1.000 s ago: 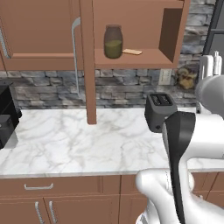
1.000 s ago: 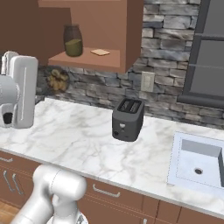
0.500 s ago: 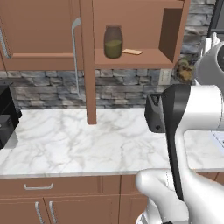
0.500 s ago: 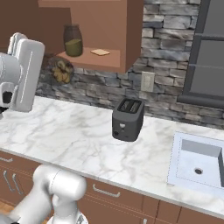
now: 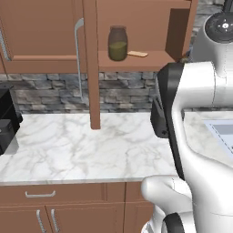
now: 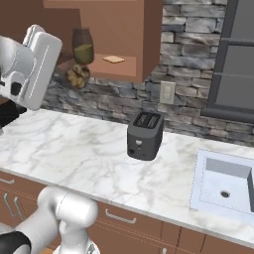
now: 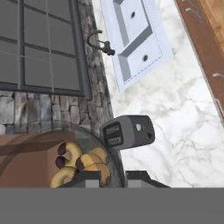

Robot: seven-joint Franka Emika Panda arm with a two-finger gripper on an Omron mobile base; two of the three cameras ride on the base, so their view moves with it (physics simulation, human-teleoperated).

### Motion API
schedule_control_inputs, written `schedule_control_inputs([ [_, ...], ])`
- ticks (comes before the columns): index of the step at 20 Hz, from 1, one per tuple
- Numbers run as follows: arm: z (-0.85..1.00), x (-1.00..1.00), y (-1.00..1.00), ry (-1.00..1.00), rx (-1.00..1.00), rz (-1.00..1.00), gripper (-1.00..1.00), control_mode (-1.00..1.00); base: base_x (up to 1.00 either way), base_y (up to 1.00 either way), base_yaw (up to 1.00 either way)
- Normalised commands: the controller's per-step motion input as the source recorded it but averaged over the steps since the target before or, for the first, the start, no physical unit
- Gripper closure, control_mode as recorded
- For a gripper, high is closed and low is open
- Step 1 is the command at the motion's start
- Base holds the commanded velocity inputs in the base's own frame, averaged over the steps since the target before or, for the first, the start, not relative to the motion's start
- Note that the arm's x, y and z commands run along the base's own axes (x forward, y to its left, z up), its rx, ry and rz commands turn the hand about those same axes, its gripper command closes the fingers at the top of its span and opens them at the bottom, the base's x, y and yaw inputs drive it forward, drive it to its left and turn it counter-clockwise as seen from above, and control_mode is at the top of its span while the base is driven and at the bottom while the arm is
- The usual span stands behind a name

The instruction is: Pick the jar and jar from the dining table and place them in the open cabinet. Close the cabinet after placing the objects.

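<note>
Worked above the marble counter (image 5: 82, 145), spread well below the fingers. Faced the open wall cabinet (image 5: 150, 27), near the fingers and slightly higher, its door swung wide. Looked down past the fingertips at a dark toaster (image 6: 145, 135). Found the taller jar (image 5: 118, 43), olive-filled, standing on the cabinet shelf. Held the shorter jar (image 6: 78, 75) of brown chunks, with the gripper (image 7: 109, 178) clamped shut on it just under shelf level. Judged about half done: shelving this jar, letting go and shutting the door left.
</note>
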Motion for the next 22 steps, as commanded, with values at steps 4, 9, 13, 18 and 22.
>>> schedule_control_inputs([
  [4,-0.05,0.72,-0.05,0.03,0.01,-0.01,1.0,-1.0,0.0,0.0,0.0],
  [9,0.0,0.6,-0.07,0.03,0.04,-0.01,1.0,-1.0,0.0,0.0,0.0],
  [13,0.0,0.47,-0.11,0.02,0.04,-0.01,1.0,-1.0,0.0,0.0,0.0],
  [18,0.0,0.42,-0.18,0.0,0.04,0.0,1.0,-1.0,0.0,0.0,0.0],
  [22,-0.01,0.42,-0.17,0.0,0.02,0.0,1.0,-1.0,0.0,0.0,0.0],
])
